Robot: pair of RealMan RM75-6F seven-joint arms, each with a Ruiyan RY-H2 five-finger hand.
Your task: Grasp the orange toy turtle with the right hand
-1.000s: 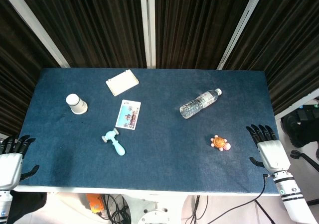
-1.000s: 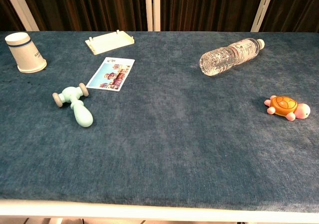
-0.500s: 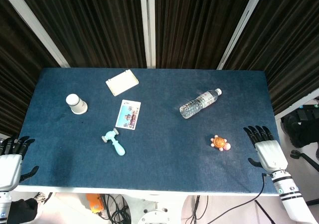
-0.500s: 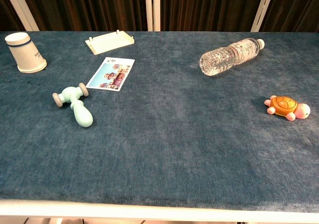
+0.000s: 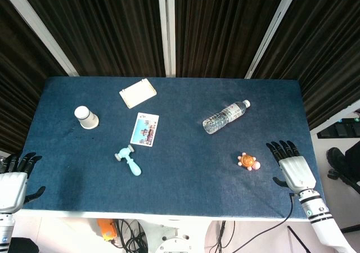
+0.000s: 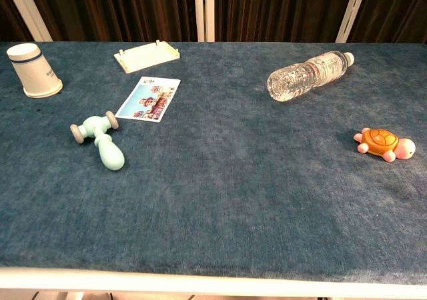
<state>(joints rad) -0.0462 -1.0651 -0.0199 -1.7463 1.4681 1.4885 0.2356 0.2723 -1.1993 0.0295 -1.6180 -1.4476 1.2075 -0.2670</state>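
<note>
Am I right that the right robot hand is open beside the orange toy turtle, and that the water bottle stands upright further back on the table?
Not quite: the water bottle is lying on its side, not upright, as the head view and the chest view both show. The rest holds: the right robot hand is open beside the orange toy turtle, apart from it.

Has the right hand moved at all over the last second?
Yes. In the head view the right hand has shifted left, closing on the orange toy turtle, which lies unmoved on the blue table.
</note>
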